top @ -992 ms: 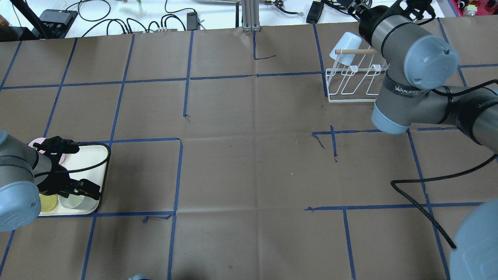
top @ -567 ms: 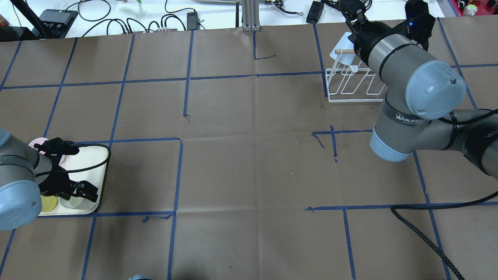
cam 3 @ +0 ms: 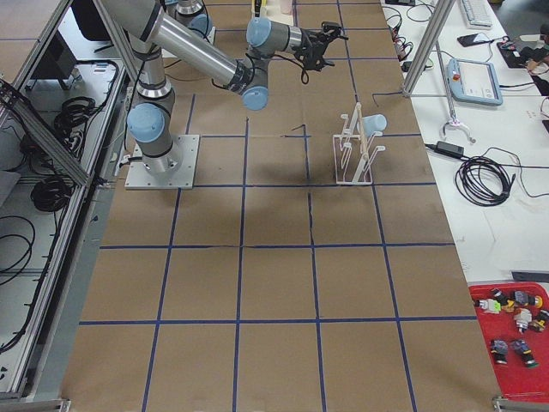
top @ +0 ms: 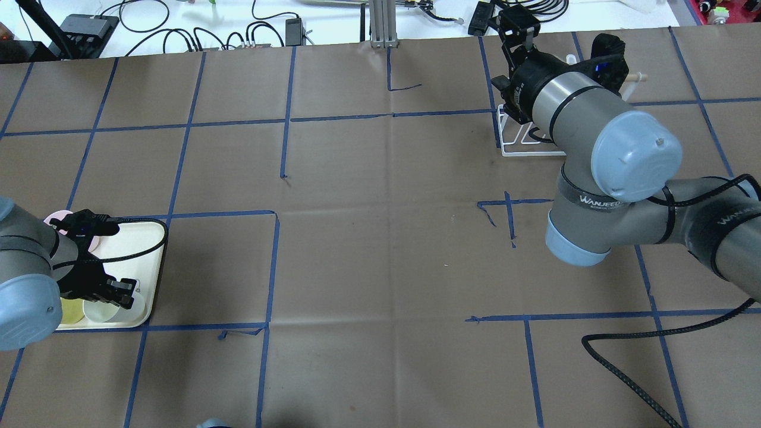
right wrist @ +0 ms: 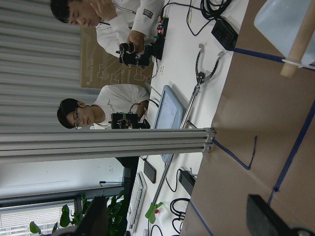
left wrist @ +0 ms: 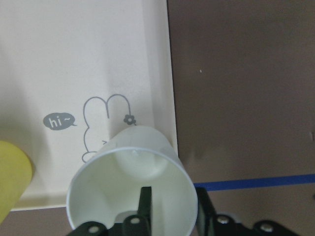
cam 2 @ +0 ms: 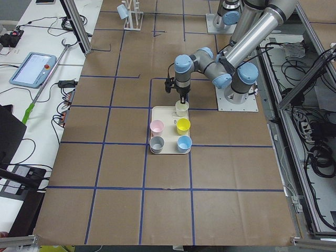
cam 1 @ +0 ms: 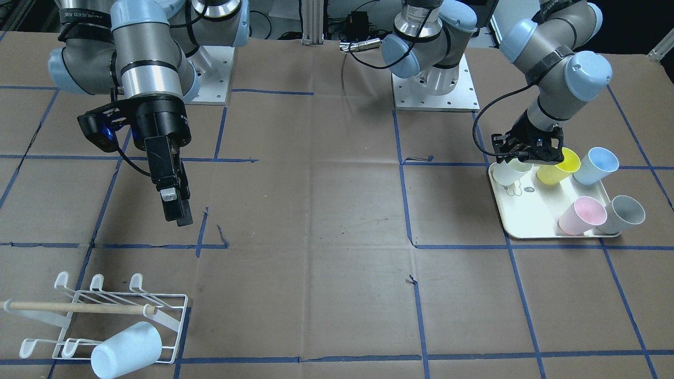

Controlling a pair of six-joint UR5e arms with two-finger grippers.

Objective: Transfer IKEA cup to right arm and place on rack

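My left gripper is shut on the rim of a white cup at the corner of the cream tray. In the left wrist view one finger is inside the cup and the other is outside its wall; the cup tilts over the rabbit drawing. My right gripper is open and empty, hanging above the bare table, well short of the white wire rack. A light-blue cup sits upturned on the rack below its wooden dowel.
Yellow, light-blue, pink and grey cups stand on the tray. In the overhead view the right arm's elbow covers most of the rack. A black cable hangs from the right arm. Operators sit beyond the far edge.
The right arm has swung left, across the rack, and now covers it from overhead. The left gripper has closed on the white cup, which now tilts with its rim showing.
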